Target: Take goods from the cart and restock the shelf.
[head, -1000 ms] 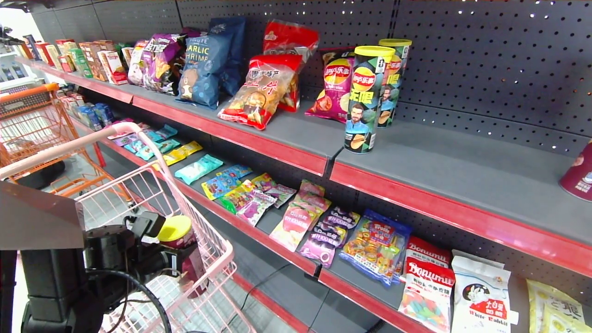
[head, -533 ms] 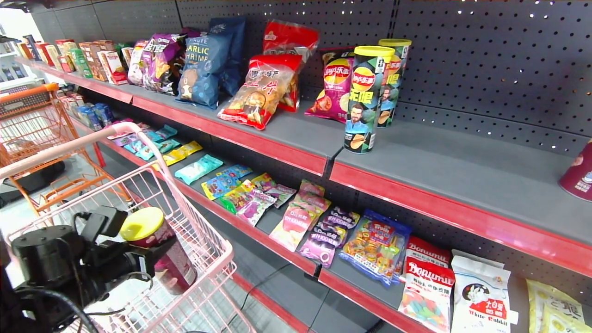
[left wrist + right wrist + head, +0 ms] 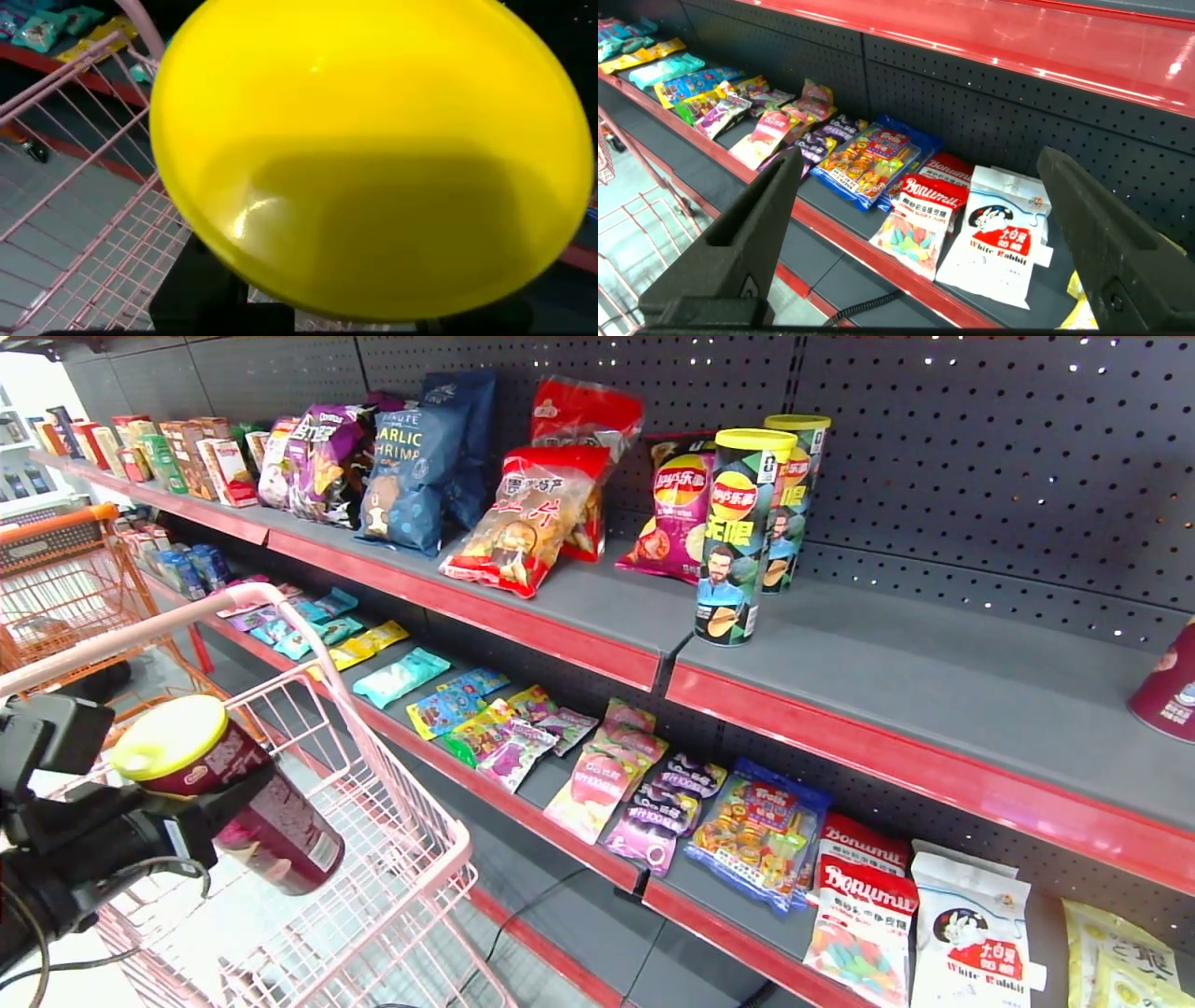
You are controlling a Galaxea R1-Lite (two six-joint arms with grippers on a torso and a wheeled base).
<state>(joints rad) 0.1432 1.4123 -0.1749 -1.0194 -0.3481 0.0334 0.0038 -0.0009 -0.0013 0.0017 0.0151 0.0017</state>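
My left gripper [image 3: 210, 798] is shut on a dark red can [image 3: 275, 826] with a yellow lid [image 3: 168, 737], held tilted above the pink cart [image 3: 411, 887] at the left. Close up in the left wrist view, the yellow lid [image 3: 374, 159] hides the fingers, and the cart's wire wall [image 3: 84, 187] lies beside it. My right gripper [image 3: 920, 252] is open with nothing between its fingers, facing the lower shelf [image 3: 831, 233] of snack bags. The upper shelf [image 3: 887, 663] has bare grey room right of two tall chip cans [image 3: 738, 537].
Another dark red can [image 3: 1167, 686] stands at the upper shelf's right edge. Chip bags [image 3: 523, 513] and boxes [image 3: 187, 453] fill its left part. Candy packets [image 3: 607, 775] cover the lower shelf. An orange cart [image 3: 65, 569] stands behind the pink one.
My left arm has lifted the dark red can up and to the left, out of the pink cart. The shelves and their goods have not moved.
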